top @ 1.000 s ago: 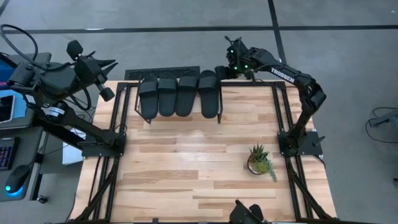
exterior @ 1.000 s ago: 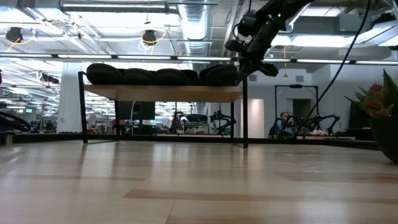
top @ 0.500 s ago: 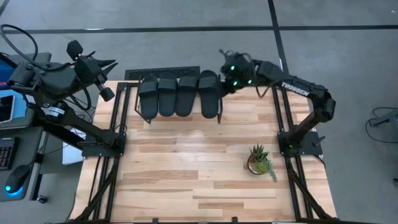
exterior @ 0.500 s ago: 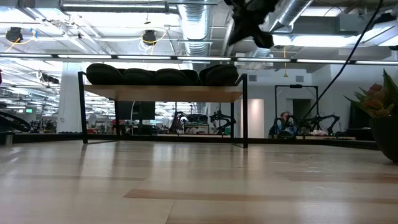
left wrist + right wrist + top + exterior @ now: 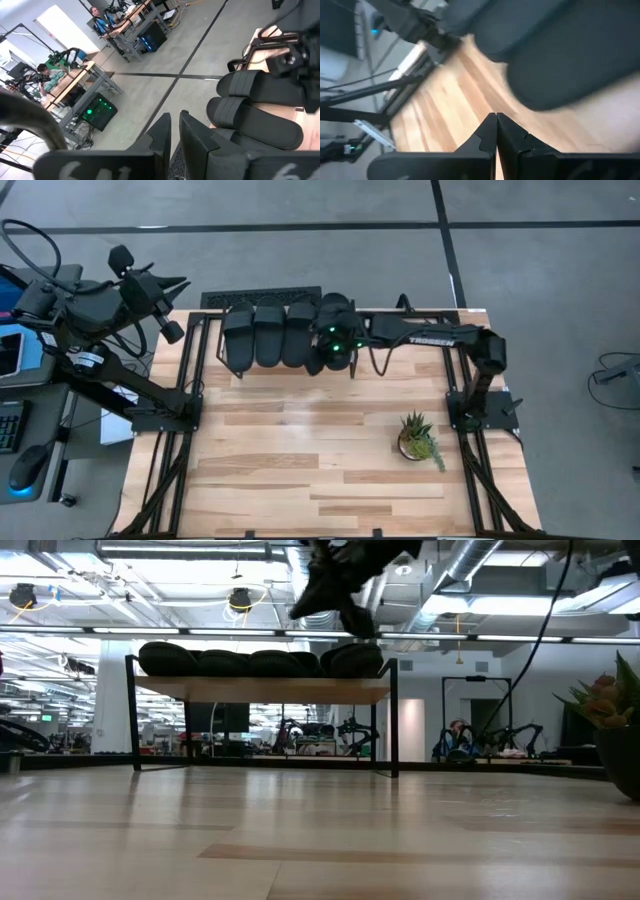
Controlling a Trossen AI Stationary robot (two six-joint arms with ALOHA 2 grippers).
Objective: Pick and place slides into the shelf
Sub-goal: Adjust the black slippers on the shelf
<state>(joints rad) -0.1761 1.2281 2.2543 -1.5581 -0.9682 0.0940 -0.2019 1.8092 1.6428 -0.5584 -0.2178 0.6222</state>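
1. High view: four black slides [image 5: 287, 335] lie side by side on the shelf [image 5: 200, 340] at the far edge of the tabletop [image 5: 300, 450], toes pointing toward the far side.
2. The right gripper [image 5: 335, 345] reaches across from the right and hangs over the rightmost slide, hiding much of it; green lights glow on its wrist.
3. In the right wrist view its jaws are pressed together with nothing between them, above blurred dark slides and bare wood.
4. In the low view the same arm [image 5: 335, 580] shows above the shelf's top, clear of the row of slides [image 5: 260, 662].
5. The left gripper [image 5: 165, 285] waits off the tabletop's far left corner, apart from the shelf; the left wrist view shows its jaws closed and empty.
6. A small potted plant [image 5: 418, 437] stands on the tabletop near the right arm's base, well apart from the shelf.
7. People sit at desks in the room beyond.
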